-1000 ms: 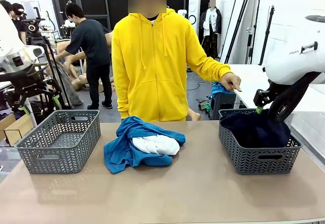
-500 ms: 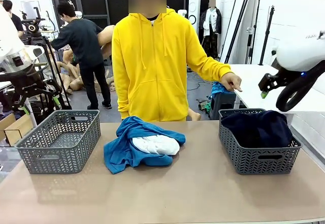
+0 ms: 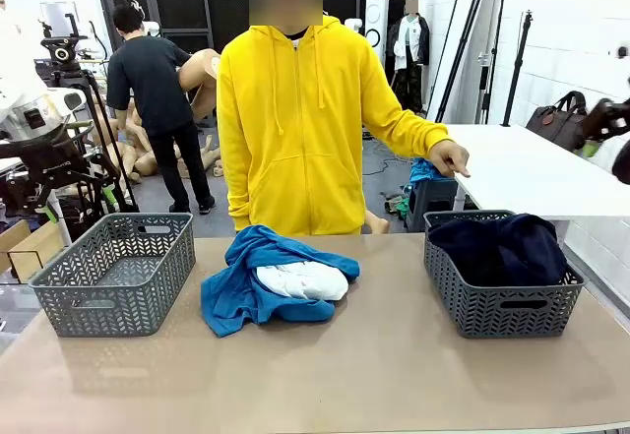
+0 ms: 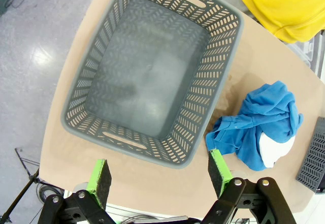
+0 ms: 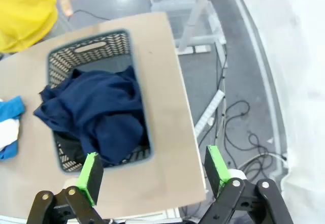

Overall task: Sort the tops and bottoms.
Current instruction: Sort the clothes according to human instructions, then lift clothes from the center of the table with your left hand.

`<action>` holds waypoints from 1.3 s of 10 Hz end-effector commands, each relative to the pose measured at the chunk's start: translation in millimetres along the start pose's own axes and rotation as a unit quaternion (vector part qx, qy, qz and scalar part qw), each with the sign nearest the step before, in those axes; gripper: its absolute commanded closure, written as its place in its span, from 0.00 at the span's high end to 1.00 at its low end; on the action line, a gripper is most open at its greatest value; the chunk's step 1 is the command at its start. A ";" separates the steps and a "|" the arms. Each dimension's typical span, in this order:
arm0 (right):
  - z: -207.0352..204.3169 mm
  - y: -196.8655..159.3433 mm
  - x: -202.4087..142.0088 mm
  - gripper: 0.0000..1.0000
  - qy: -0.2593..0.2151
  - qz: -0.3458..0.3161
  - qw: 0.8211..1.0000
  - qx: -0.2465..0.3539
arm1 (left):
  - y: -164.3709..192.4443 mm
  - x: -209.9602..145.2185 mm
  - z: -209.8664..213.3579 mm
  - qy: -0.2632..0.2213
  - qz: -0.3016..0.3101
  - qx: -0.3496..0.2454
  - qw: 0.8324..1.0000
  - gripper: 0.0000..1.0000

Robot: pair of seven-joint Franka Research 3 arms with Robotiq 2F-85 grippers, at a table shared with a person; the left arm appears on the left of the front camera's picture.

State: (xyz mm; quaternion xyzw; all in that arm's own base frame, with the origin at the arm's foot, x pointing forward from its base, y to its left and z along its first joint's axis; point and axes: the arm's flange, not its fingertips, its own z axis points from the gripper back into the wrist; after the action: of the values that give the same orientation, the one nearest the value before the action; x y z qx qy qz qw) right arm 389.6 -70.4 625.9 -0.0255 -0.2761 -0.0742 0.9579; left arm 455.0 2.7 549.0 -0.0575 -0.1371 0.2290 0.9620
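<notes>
Blue garment (image 3: 241,281) lies bunched mid-tabletop (image 3: 394,365), wrapped round the white garment (image 3: 303,279), which touches it. To its right, well apart, we see the navy garment (image 3: 502,245) heaped in a grey basket (image 3: 502,308); to its left stands a second basket (image 3: 113,281). Behind the blue garment a person in a yellow hoodie (image 3: 295,129) holds one hand (image 3: 448,158) out rightward. Our left tool (image 4: 158,176) hangs released over the second basket; our right tool (image 5: 153,172) hangs released to the right of the grey basket.
</notes>
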 end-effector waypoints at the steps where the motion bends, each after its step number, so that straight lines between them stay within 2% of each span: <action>1: -7.2 18.5 2.1 1.00 0.002 0.017 1.000 0.007 | 1.0 -1.2 0.6 0.004 0.006 -0.004 1.000 1.00; 8: -7.2 18.5 2.1 1.00 0.002 0.017 1.000 0.007 | -0.1 -0.1 0.0 0.000 0.000 0.000 1.000 1.00; 9: -5.5 17.8 0.5 1.00 0.005 0.020 1.000 0.005 | -16.8 -7.4 11.4 -0.007 -0.025 -0.025 0.999 1.00; 11: 3.9 -41.9 -0.7 1.00 -0.004 -0.050 0.999 -0.009 | -80.2 -20.7 2.7 -0.003 -0.094 -0.048 0.994 1.00; 13: 3.2 -84.1 -14.9 1.00 -0.002 -0.096 0.995 -0.017 | -145.8 -34.7 -11.7 0.021 -0.165 -0.063 0.984 1.00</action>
State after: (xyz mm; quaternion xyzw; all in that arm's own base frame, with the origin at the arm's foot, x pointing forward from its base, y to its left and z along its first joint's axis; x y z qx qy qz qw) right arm 367.3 -145.8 627.3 -0.0164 -0.2797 -0.1541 0.9475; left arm 466.2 -134.4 558.2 -0.0870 -0.1469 0.0928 0.9809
